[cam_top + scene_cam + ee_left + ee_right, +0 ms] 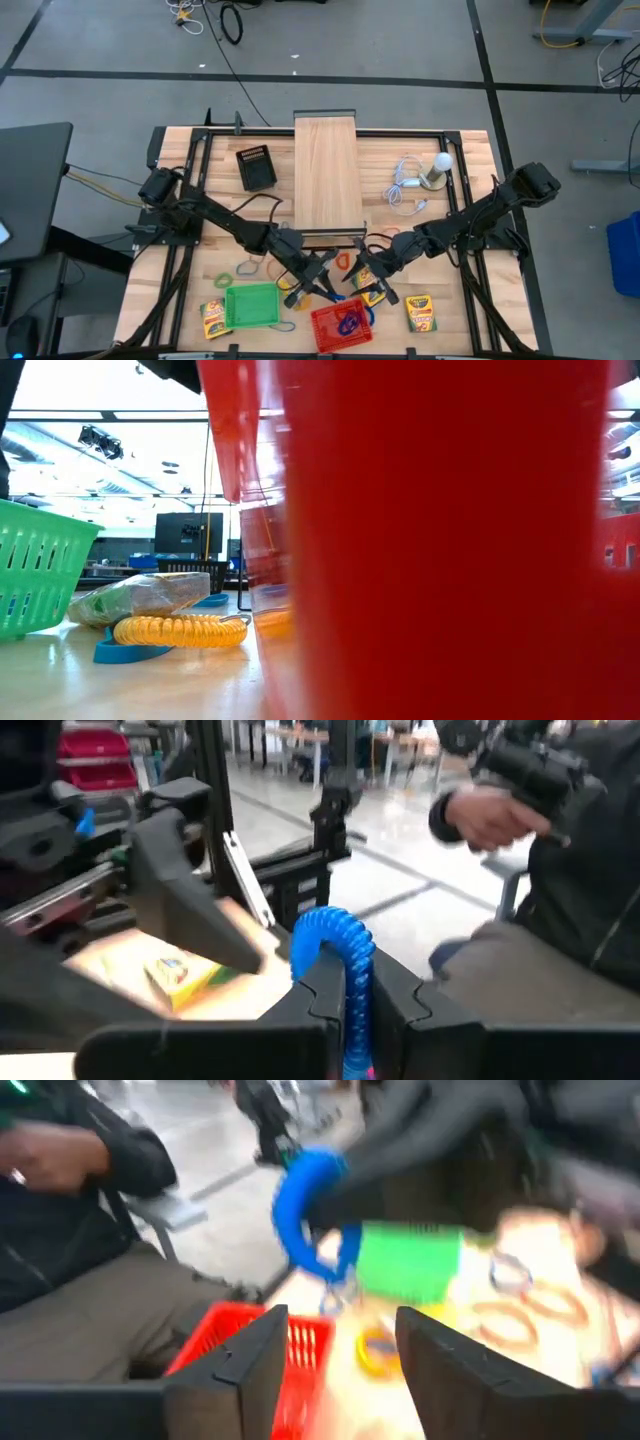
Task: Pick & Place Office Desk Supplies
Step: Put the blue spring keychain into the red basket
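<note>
My left tool (345,1010) is pinching a blue loop (335,945) over the red basket (340,325); my right tool (335,1350) is gaping wide nearby. Only the wrist views are showing a seated person (90,1230).

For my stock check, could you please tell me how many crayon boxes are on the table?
3. One crayon box lies left of the green basket, one right of the red basket, and one under the right arm. Others may be hidden beneath the arms.

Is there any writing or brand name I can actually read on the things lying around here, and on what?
Only one can be read.
Yellow-and-green cardboard crayon box on the right: front print reads "Crayola" and "CRAYONS".
Matching crayon box left of the green plastic basket: too small.
Crayon box in the left wrist view: blurred.
</note>
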